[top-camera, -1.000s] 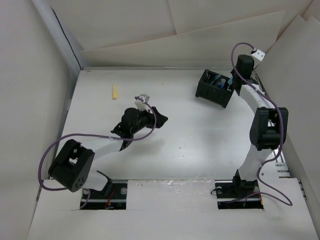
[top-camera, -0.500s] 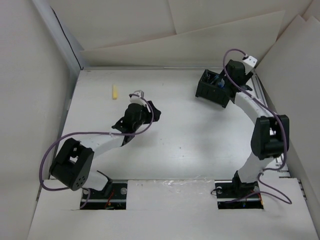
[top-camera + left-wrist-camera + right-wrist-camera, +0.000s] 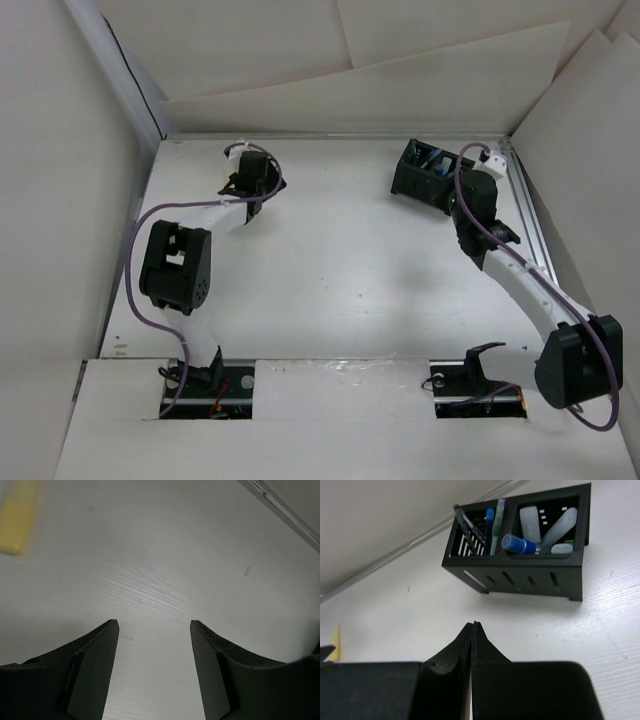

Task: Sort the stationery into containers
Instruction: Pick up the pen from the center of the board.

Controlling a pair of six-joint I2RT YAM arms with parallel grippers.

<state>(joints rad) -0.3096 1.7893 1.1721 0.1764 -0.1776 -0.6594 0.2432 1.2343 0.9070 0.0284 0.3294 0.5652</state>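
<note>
Yellow highlighter (image 3: 17,521) lies loose beyond the spread left gripper (image 3: 155,626).

We see a black organiser box (image 3: 430,178) standing near the far right corner of the bench, skewed to its edges, with slotted walls and two open square compartments side by side. In the right wrist view, the left compartment holds a thin dark pen (image 3: 467,527), a blue pen (image 3: 490,517) and a greenish pen (image 3: 496,527), all leaning. The right one holds light-blue highlighters (image 3: 530,522), and a blue-capped marker (image 3: 520,545) rests at the divider. We find a yellow highlighter (image 3: 17,522) lying flat on the bench, well apart from the box, toward the far left.
</note>
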